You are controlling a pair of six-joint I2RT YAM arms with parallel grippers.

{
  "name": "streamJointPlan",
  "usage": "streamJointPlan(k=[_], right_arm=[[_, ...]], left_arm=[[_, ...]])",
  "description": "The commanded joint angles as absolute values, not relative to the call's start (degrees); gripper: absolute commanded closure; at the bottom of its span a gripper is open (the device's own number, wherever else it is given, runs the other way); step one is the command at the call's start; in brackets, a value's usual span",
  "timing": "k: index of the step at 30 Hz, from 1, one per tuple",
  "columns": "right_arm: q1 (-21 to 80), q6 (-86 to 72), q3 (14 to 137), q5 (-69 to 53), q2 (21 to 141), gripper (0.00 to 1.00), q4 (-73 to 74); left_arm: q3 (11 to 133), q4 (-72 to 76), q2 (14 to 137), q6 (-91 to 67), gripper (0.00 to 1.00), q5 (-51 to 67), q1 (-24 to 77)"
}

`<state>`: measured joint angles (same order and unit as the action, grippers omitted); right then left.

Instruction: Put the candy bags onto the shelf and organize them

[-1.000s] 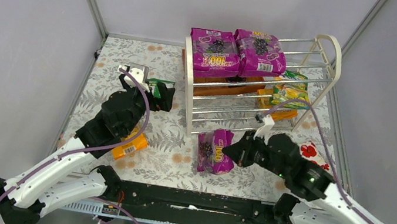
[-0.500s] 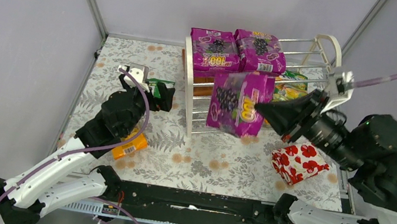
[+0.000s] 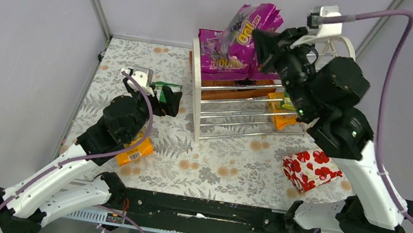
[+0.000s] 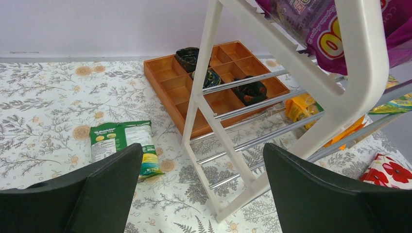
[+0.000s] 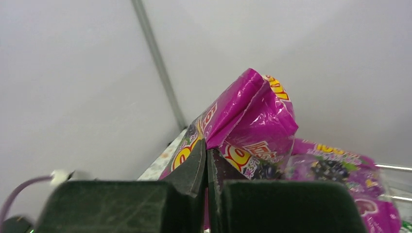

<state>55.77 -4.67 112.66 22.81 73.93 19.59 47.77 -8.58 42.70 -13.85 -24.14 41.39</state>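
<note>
My right gripper [image 3: 263,40] is shut on the edge of a magenta grape candy bag [image 3: 246,25] and holds it in the air over the top tier of the white shelf [image 3: 197,85]. The right wrist view shows the pinched bag [image 5: 252,111] between the closed jaws [image 5: 208,165]. Two more magenta bags [image 3: 213,61] lie on the top tier. My left gripper [image 3: 168,101] is open and empty over the green-white bag [image 4: 124,145] on the table, left of the shelf [image 4: 214,121]. An orange bag [image 3: 136,150] lies by the left arm. Orange-yellow bags [image 3: 282,119] sit on a lower tier, partly hidden.
A brown compartmented tray [image 4: 167,77] lies behind and under the shelf. A red-and-white flower-patterned package [image 3: 307,169] lies on the table to the right of the shelf. Grey walls enclose the table on three sides.
My right arm has lifted the magenta bag from the table in front of the shelf up to above the top tier. The left arm has not moved.
</note>
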Motion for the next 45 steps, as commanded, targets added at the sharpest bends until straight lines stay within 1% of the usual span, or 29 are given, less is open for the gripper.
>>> streamJointPlan(k=[1, 5, 10, 13, 18, 22, 27, 34, 38, 45], right_arm=[[53.4, 2.9, 115.4, 34.0, 75.1, 1.00, -4.0], [46.7, -1.1, 118.8, 34.2, 79.5, 1.00, -5.3], [41.5, -3.6, 116.5, 36.2, 82.1, 1.00, -12.2], [36.1, -7.7, 115.2, 36.8, 83.3, 1.00, -13.6], [30.5, -10.7, 107.7, 40.8, 82.7, 1.00, -20.1], [25.4, -16.9, 100.9, 41.4, 81.1, 1.00, -20.4], [23.8, -20.8, 93.2, 43.2, 78.3, 1.00, -20.4], [23.6, -29.3, 82.2, 47.6, 71.5, 1.00, -16.8], [22.7, -33.7, 79.3, 50.3, 67.4, 1.00, -10.6], [17.1, -44.2, 77.9, 43.1, 63.6, 1.00, 3.5]], left_arm=[[49.7, -7.3, 41.6, -14.6, 0.01, -22.6, 41.1], [50.1, -7.2, 41.5, -15.2, 0.01, -22.2, 41.0], [49.8, -7.2, 40.9, -15.4, 0.01, -22.0, 41.0], [49.7, -7.2, 40.6, -15.0, 0.01, -22.2, 41.0], [49.7, -7.2, 40.1, -14.7, 0.01, -22.5, 41.0], [49.7, -7.1, 40.0, -14.6, 0.01, -22.5, 41.0], [49.7, -7.1, 40.0, -14.6, 0.01, -22.4, 41.0], [49.7, -7.1, 40.3, -14.6, 0.01, -22.5, 41.0], [49.7, -7.1, 40.5, -14.6, 0.01, -22.3, 41.0], [49.7, -7.2, 40.7, -14.7, 0.01, -22.0, 41.0]])
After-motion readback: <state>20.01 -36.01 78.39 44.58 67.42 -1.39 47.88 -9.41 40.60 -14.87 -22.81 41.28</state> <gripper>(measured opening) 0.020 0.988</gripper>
